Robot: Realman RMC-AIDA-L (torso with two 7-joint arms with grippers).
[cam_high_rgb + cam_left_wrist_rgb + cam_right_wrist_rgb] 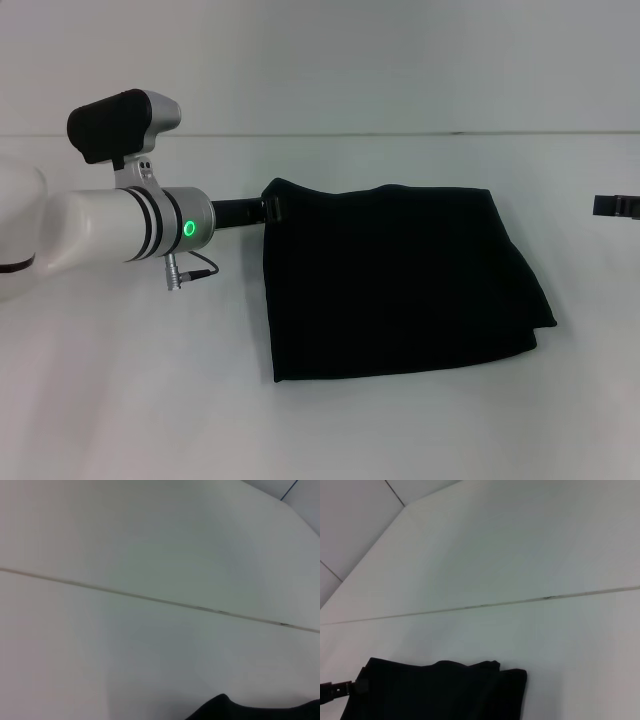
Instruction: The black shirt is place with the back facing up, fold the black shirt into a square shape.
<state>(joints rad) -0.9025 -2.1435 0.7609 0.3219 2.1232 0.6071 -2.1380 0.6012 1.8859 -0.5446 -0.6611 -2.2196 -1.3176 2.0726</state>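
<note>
The black shirt (400, 285) lies folded into a rough square on the white table, plain side up, with layered edges along its right side. My left gripper (272, 208) reaches in from the left and is closing on the shirt's far left corner, which bulges up slightly around it. The right wrist view shows the same gripper (356, 687) at the corner of the shirt (440, 690). A bit of the shirt (235, 711) shows in the left wrist view. My right gripper (617, 206) is parked at the right edge, apart from the shirt.
The white table (130, 400) spreads on all sides of the shirt. A thin seam (400, 133) runs across it at the back. My left arm's white forearm (120, 225) hangs over the table's left part.
</note>
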